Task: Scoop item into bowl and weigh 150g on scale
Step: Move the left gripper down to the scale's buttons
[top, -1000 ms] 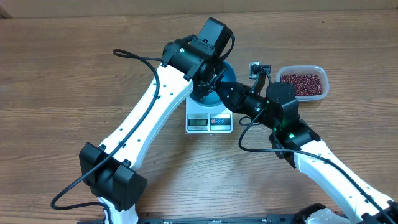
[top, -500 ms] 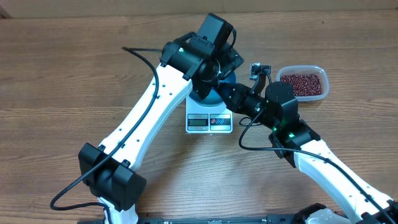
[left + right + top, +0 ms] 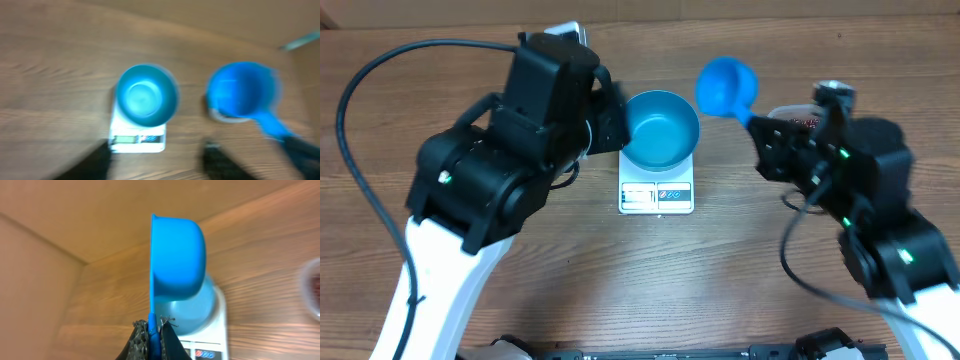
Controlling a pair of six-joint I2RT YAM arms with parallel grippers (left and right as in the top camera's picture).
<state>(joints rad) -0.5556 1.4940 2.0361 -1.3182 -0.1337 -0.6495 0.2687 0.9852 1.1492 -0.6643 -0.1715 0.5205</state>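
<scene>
The teal bowl (image 3: 660,130) stands on the white scale (image 3: 657,197), and its inside shows only smooth blue. My right gripper (image 3: 154,332) is shut on the handle of a bright-blue scoop (image 3: 726,85), held in the air to the right of the bowl; the scoop's cup looks empty in the left wrist view. The beans (image 3: 316,287) lie in a clear tub at the right, mostly hidden behind my right arm in the overhead view. My left gripper (image 3: 155,167) hovers high to the left of the bowl, open with nothing between its blurred fingers (image 3: 95,162).
My left arm (image 3: 510,160) bulks large over the table's left half, close to the overhead camera. My right arm (image 3: 860,170) covers the right side and most of the tub (image 3: 782,112). Bare wooden table lies in front of the scale.
Both arms have pulled away from the bowl, which now shows uncovered. The left arm swung left and up with its jaws apart. The right gripper carried the scoop up to the bowl's right.
</scene>
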